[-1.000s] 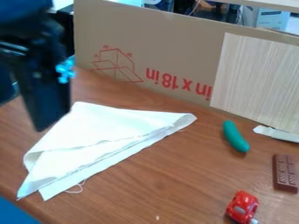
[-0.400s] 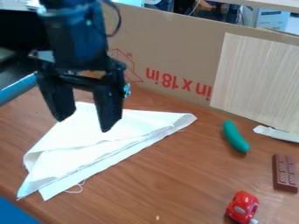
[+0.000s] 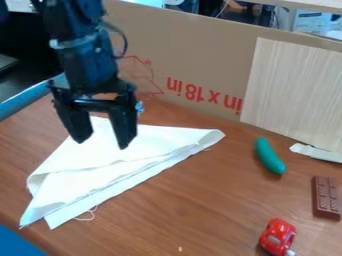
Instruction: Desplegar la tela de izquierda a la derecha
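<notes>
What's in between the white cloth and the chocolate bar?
In the camera view, a green, cucumber-shaped thing lies between the white cloth and the chocolate bar, with bare table around it.

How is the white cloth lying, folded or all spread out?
Folded: the cloth makes a lopsided triangle, with layers showing along its lower edge.

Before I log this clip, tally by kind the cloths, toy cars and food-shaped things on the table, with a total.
Cloths: 1, the white cloth
Toy cars: 1, the red car
Food-shaped things: 2, the green cucumber and brown chocolate bar
Total: 4
</notes>
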Controlling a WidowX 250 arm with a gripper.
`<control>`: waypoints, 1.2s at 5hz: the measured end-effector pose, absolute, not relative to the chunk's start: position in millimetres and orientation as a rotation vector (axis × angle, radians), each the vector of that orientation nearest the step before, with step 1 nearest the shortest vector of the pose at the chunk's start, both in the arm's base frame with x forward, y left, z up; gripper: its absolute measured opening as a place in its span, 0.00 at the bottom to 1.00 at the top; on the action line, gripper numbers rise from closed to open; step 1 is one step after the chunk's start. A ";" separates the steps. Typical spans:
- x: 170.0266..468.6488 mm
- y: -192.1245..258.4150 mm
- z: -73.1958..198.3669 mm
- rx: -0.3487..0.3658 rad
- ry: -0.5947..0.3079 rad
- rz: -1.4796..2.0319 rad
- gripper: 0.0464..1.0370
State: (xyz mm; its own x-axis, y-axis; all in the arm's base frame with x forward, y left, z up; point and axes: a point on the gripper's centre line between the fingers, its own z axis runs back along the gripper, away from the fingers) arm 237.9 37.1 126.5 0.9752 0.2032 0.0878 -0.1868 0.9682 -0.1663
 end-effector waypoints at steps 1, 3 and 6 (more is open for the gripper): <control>260.4 52.8 95.1 -0.149 -0.135 0.215 0.96; 310.2 90.7 37.6 -0.135 -0.207 0.237 0.96; 328.5 116.6 33.5 -0.162 -0.303 0.203 0.96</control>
State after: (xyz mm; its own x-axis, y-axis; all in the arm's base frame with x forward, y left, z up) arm 328.5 116.6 33.5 0.9343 0.2221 0.2788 -0.1736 0.9667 -0.1882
